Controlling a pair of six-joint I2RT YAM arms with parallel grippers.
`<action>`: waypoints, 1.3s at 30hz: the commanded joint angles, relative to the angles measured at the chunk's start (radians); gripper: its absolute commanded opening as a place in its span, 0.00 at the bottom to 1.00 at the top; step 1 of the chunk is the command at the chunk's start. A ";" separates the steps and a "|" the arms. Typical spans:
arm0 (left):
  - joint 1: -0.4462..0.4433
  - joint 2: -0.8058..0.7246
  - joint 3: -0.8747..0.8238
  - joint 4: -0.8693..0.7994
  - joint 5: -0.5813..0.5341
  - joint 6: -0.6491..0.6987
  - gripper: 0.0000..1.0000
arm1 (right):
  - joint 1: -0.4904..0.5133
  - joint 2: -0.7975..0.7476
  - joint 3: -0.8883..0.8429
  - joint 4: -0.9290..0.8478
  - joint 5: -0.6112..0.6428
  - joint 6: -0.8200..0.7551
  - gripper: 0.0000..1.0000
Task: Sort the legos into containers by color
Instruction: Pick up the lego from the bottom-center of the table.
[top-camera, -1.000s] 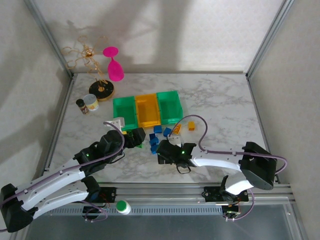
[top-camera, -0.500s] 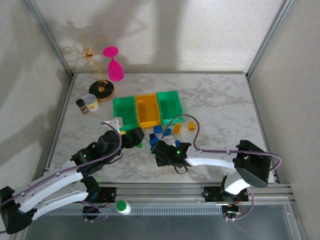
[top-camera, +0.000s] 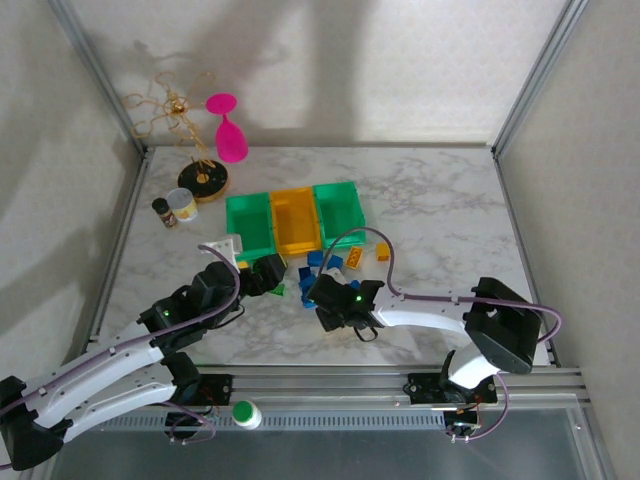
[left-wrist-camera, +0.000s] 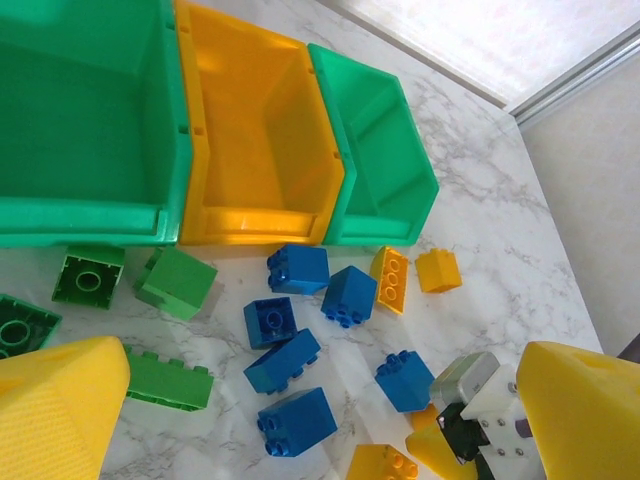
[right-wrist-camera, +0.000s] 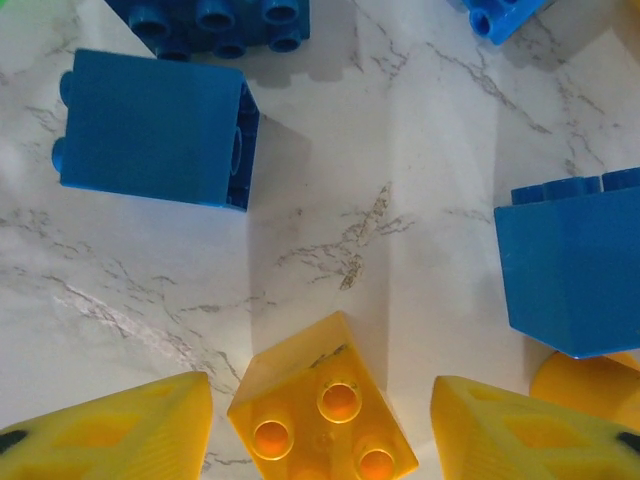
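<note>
Near the yellow brick (right-wrist-camera: 322, 425), blue bricks (right-wrist-camera: 150, 130) on either side.

No writing, label, brand or number can be read. The bricks (left-wrist-camera: 297, 268) show only bare studs, the bins (left-wrist-camera: 300, 125) have plain walls, and the small jar (top-camera: 182, 208) is too small to make out.

Loose legos (left-wrist-camera: 298, 268) lie before three bins (left-wrist-camera: 255, 120).
</note>
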 joint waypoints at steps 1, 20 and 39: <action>-0.007 -0.008 0.027 -0.033 -0.027 -0.007 0.99 | -0.006 0.016 -0.010 0.002 -0.002 -0.041 0.56; -0.008 0.004 0.027 -0.023 -0.027 -0.005 0.99 | -0.006 0.031 0.000 -0.018 -0.001 -0.038 0.30; 0.041 -0.003 0.156 -0.075 -0.143 0.113 0.99 | -0.120 0.016 0.303 -0.045 0.037 -0.024 0.28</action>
